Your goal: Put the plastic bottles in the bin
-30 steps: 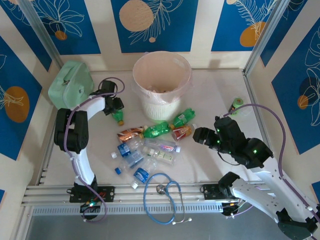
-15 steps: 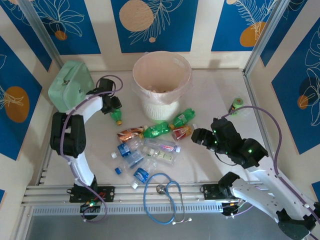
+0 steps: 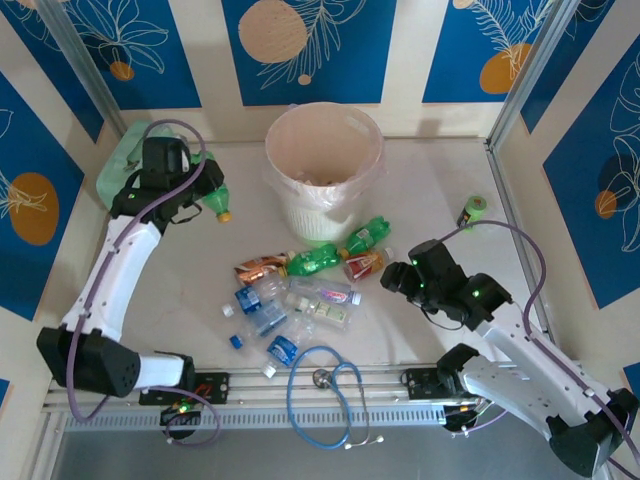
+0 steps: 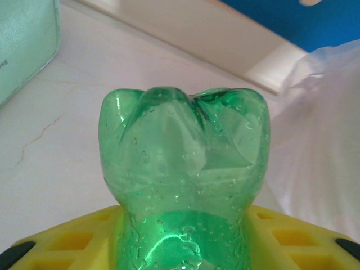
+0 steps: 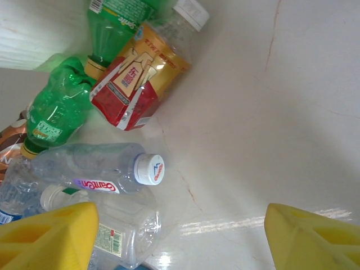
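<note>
Left arm has swung up and back, lifting a green bottle [image 4: 183, 185] off the surface [image 3: 430, 190].
Cream bin [image 3: 322, 218] stands mid far edge, with something pale and unclear low in its liner. A mint-green case [image 4: 22, 48] sits in the far-left corner. The other bottles [image 3: 300, 290] lie heaped mid-surface. The left fingers [image 4: 62, 250] clamp the green bottle beside the case. The right fingers [image 5: 50, 236] are parted and empty over the heap's right side.

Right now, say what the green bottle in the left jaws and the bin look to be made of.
The green bottle: thin translucent plastic, glossy; light passes through, the lobed base shines. The bin: likely rigid cream plastic, matte ribbed wall, with a filmy liner, probably plastic, crinkled over the rim.
</note>
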`<move>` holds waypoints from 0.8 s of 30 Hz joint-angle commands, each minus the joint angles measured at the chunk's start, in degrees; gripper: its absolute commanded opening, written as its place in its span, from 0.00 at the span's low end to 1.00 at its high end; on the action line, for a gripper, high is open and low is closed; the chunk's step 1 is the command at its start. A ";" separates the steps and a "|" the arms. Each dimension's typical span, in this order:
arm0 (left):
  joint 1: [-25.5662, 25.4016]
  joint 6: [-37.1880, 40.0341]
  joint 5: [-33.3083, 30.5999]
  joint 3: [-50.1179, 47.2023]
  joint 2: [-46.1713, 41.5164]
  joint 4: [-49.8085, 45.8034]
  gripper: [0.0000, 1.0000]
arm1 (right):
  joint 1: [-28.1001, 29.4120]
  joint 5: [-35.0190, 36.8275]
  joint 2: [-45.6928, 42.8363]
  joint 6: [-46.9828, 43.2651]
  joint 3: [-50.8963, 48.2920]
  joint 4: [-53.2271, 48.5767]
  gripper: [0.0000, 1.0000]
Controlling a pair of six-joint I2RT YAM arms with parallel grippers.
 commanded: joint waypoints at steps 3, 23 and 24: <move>-1.62 -2.11 5.28 7.18 -2.25 -3.22 0.49 | -0.81 -1.35 -2.01 1.79 -1.61 0.32 0.78; -14.96 -9.16 9.45 20.28 9.37 12.01 0.49 | -2.14 -2.39 -0.66 1.31 -0.93 0.72 0.77; -15.43 -8.84 9.35 20.80 10.13 11.93 0.49 | -2.14 -2.40 -0.66 1.14 -0.65 0.59 0.77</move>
